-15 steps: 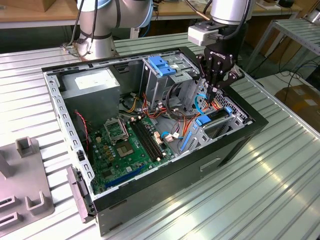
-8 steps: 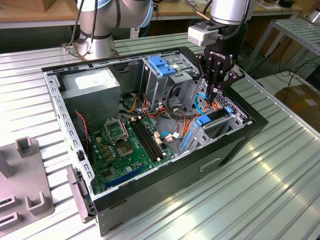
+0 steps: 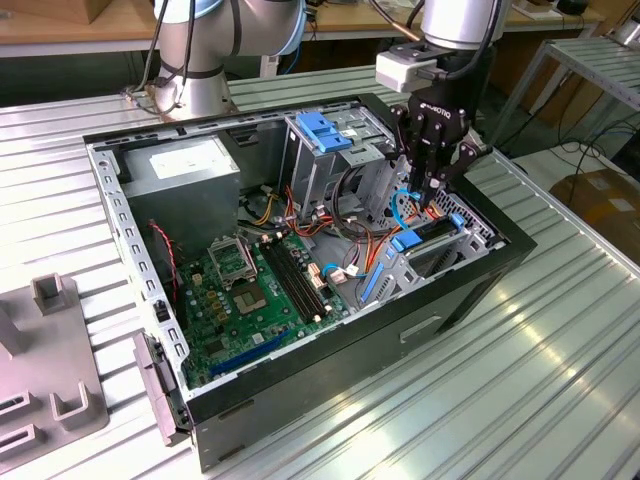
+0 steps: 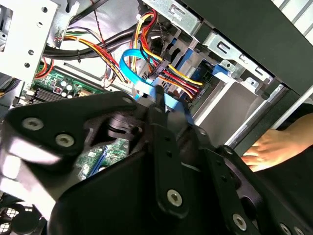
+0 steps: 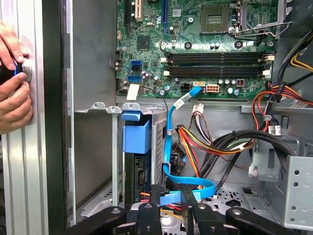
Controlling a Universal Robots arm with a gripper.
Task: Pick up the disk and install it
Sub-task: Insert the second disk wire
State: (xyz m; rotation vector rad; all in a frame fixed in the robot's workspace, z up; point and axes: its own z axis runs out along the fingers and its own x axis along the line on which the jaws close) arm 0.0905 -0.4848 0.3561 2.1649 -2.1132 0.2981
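Observation:
The disk [image 3: 432, 232] sits slotted in the drive bay at the exterior view's right end of the open computer case [image 3: 300, 390], its blue carrier rail showing. In the first wrist view the disk [image 5: 136, 139] stands on edge in the bay with its blue rail toward the camera. My gripper [image 3: 425, 198] hangs straight down just above the disk, inside the case. A blue flat cable [image 5: 188, 185] loops right at the tip of the gripper [image 5: 171, 208]. The second wrist view has the gripper [image 4: 164, 105] against that blue cable [image 4: 132, 63].
A person's hands are beyond the case's outer wall, also in the second wrist view as the hand [image 4: 271, 147]. Bundles of red, yellow and black wires [image 5: 215, 147] crowd the bay. The motherboard [image 3: 250, 290], grey power supply [image 3: 180, 170] and blue-latched drive cage [image 3: 322, 135] lie inside.

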